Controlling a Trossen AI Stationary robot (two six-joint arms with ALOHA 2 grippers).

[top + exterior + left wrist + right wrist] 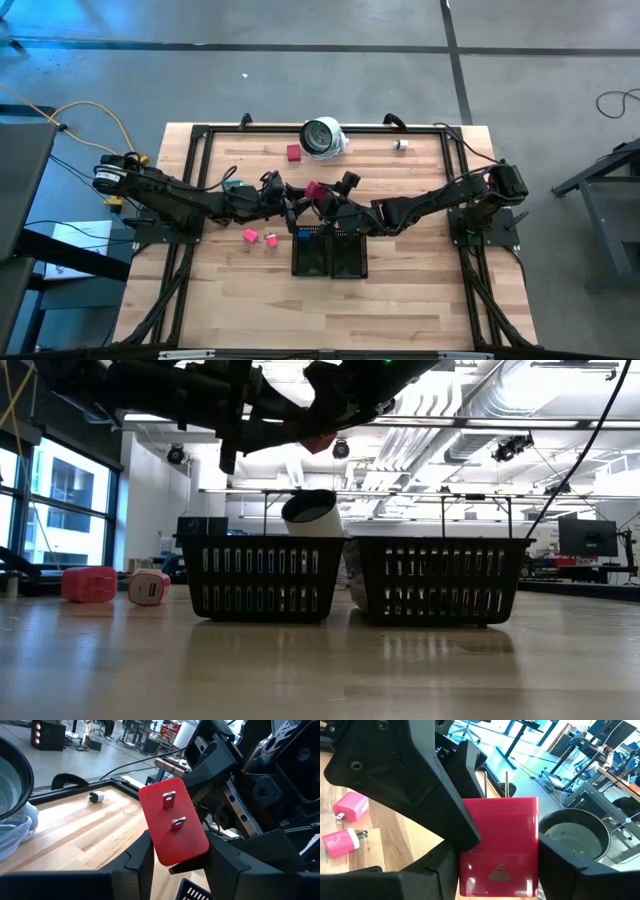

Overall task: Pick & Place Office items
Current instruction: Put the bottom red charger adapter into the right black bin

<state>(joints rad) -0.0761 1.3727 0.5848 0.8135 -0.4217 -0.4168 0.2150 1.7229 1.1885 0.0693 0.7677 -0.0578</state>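
A red piece [313, 190], a flat block with two metal prongs, hangs in the air over the far end of the two black trays, between both grippers. My left gripper [297, 205] comes from the table's left and my right gripper [333, 206] from the right; each is shut on it. The low view shows the red piece [320, 442] high above the trays. Two pink pieces [258, 238] lie on the table left of the trays. Another red piece [293, 152] and a white piece [400, 145] lie near the far edge. A blue piece [305, 236] sits in the left tray. My left gripper pinches the red piece [172, 827] between its two fingers [141, 865] at the narrow sides of one end [167, 855]. The pronged face is turned toward the wrist camera. The piece is tilted and lifted clear. My right gripper pinches the same red piece [497, 850] between its two fingers [442, 870], one on each side wall [467, 870]. The prongs [506, 782] point away from the wrist. A left-arm finger [435, 795] overlaps the piece's edge. It is clear of the table.
Two black mesh trays [310, 255] [348, 255] stand side by side near the table's middle, under the grippers. A large round white-and-grey object [323, 137] lies at the far edge. Black frame rails [200, 140] run along the table's sides.
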